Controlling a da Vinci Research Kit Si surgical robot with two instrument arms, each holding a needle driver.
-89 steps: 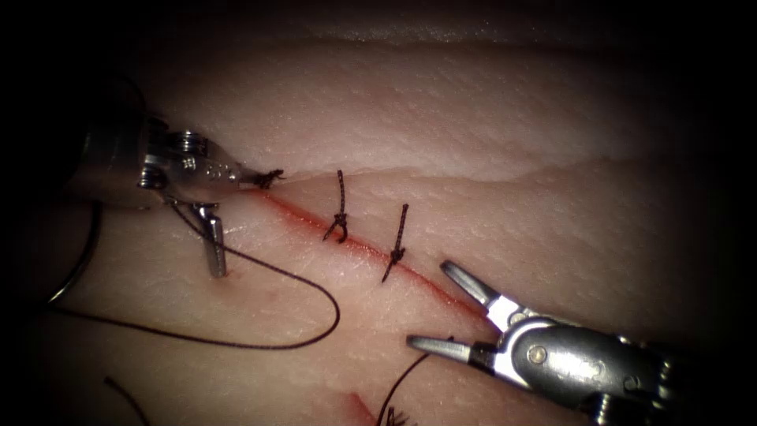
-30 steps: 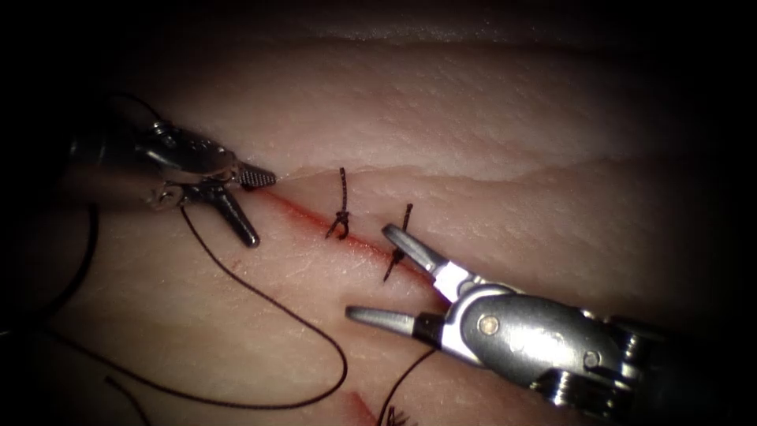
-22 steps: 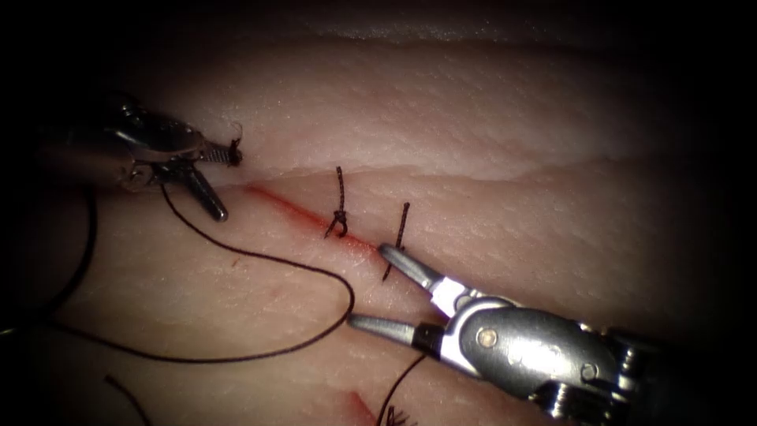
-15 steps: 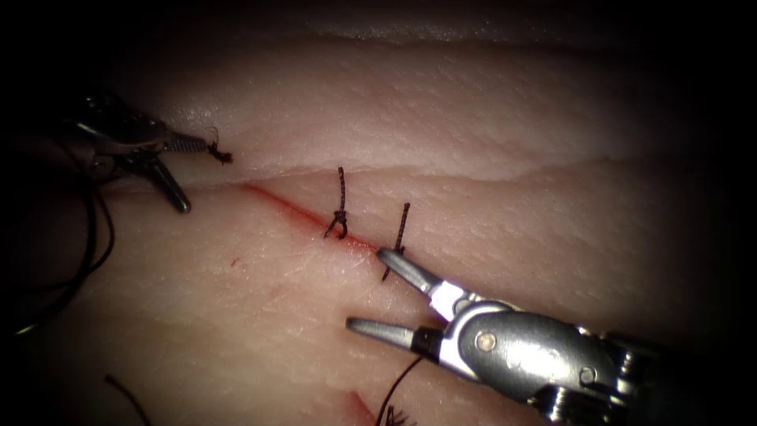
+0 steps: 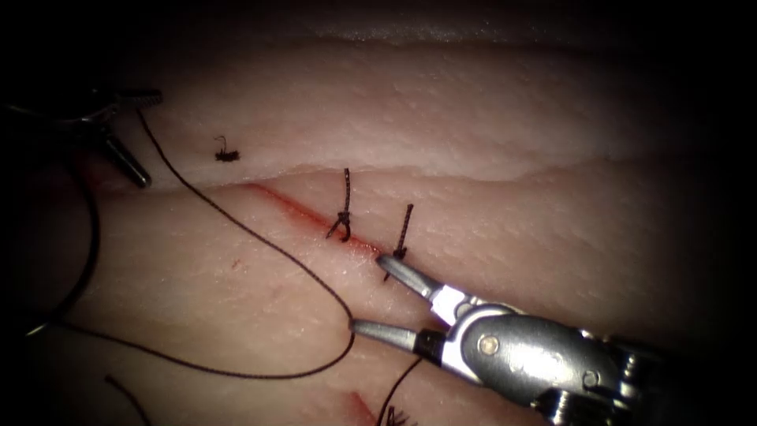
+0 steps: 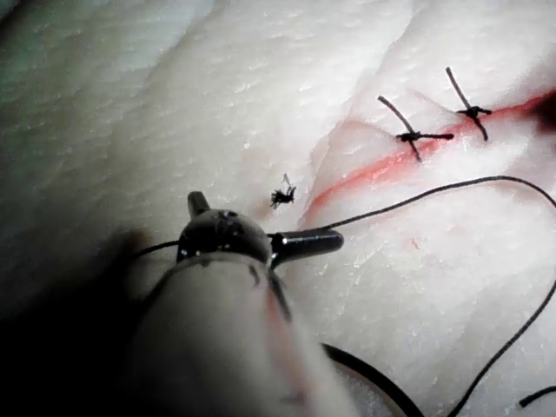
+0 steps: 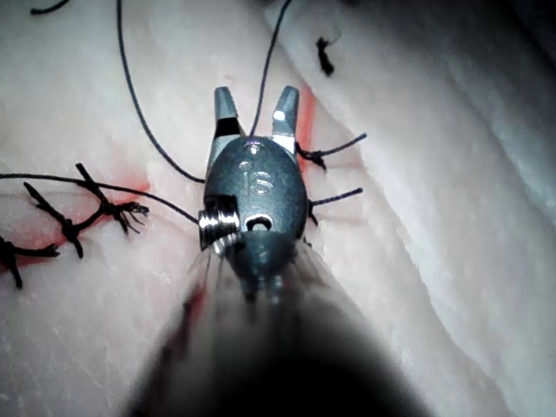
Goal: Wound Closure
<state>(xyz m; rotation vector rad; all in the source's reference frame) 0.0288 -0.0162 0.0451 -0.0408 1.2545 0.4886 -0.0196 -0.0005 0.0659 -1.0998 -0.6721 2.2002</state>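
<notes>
The tissue (image 5: 473, 118) has a cut (image 5: 288, 207) with red fluid along it and two knotted stitches (image 5: 343, 209) (image 5: 400, 235). My left tool (image 5: 150, 140) is at the far upper left, jaws open and holding nothing. The thread (image 5: 260, 241) runs past its upper jaw. A short cut scrap of thread (image 5: 227, 155) lies on the tissue left of the cut's upper end. The right tool (image 5: 369, 293) stands open beside the lower stitch, holding nothing, and the thread's loop touches its lower jaw. The needle (image 5: 88, 244) lies dim on the tissue at far left, held by neither tool.
The left wrist view has the open left tool (image 6: 267, 217), the scrap (image 6: 281, 197) and both stitches (image 6: 417, 135). The thread (image 7: 261, 82) passes between the open jaws of the right tool (image 7: 254, 93). Older knots (image 7: 82, 208) sit beside it. A loose thread end (image 5: 126, 394) lies low on the left.
The left tool drew back up and left and let go of the thread scrap, which now lies on the tissue. The thread loop swung back toward the right tool, which barely moved.
</notes>
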